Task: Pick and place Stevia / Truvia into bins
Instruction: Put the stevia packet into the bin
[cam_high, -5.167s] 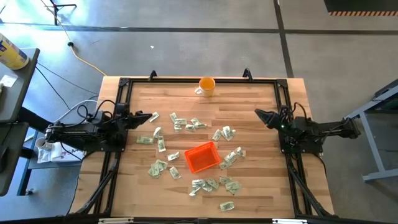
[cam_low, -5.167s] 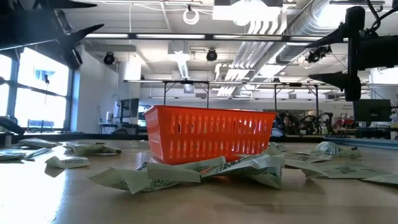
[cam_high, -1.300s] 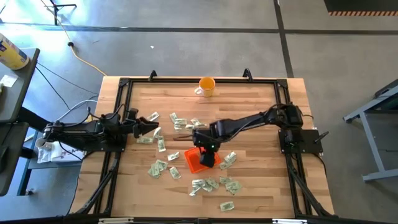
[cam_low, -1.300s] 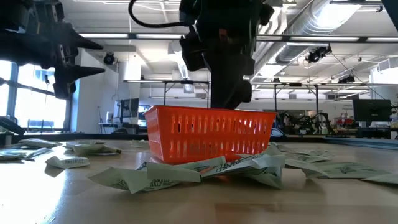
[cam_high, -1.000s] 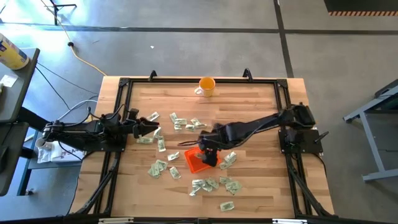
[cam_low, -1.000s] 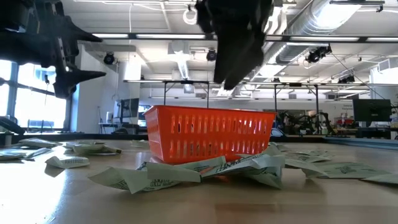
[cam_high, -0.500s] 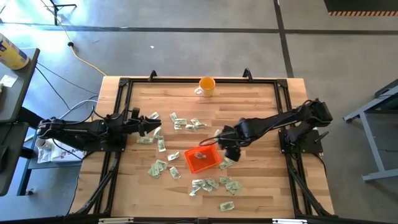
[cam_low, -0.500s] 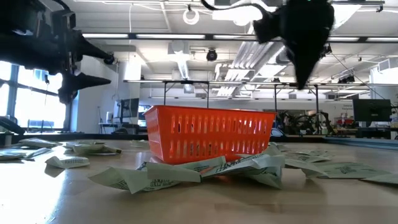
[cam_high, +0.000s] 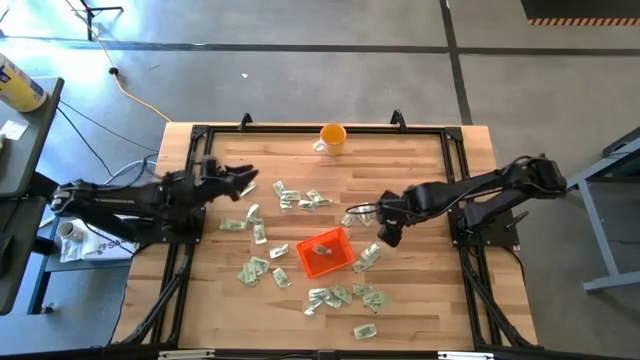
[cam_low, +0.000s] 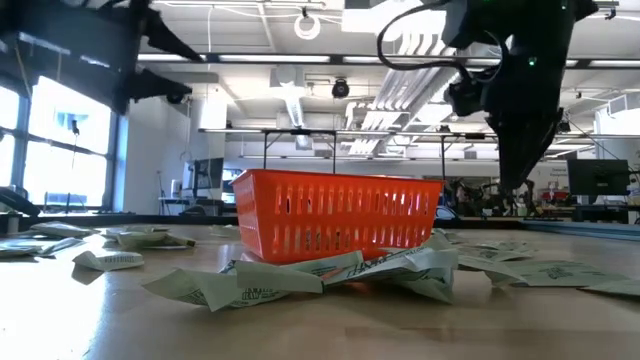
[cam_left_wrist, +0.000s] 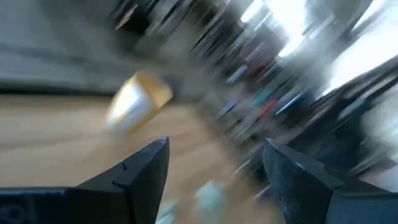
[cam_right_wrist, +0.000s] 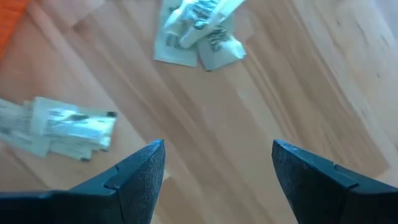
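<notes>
The Stevia / Truvia sachets (cam_high: 300, 200) are small flat paper packets, pale green and white with dark print, many of them creased or folded. They lie scattered over the wooden worktop (cam_high: 420, 300) in loose clusters on every side of the orange tray (cam_high: 325, 252), which is a shallow square basket with slotted walls sitting near the worktop's middle. One sachet (cam_high: 322, 248) lies inside the tray. In the low view several crumpled sachets are heaped against the tray's near wall.

The right end effector (cam_high: 390, 235) hovers just beside the tray, on the side toward its own arm's base, over bare wood and a few sachets; its fingers stand apart with nothing between them. The left end effector (cam_high: 245, 178) is well apart from the tray, above the sachets on the tray's left, its fingers also spread and empty. An orange mug (cam_high: 331, 138) stands at the far edge, well beyond the tray.

A second ago the right end effector was directly over the tray; it has since drawn back off it, and the sachet now shows inside. The left arm has lifted and swung slightly toward the mug.
</notes>
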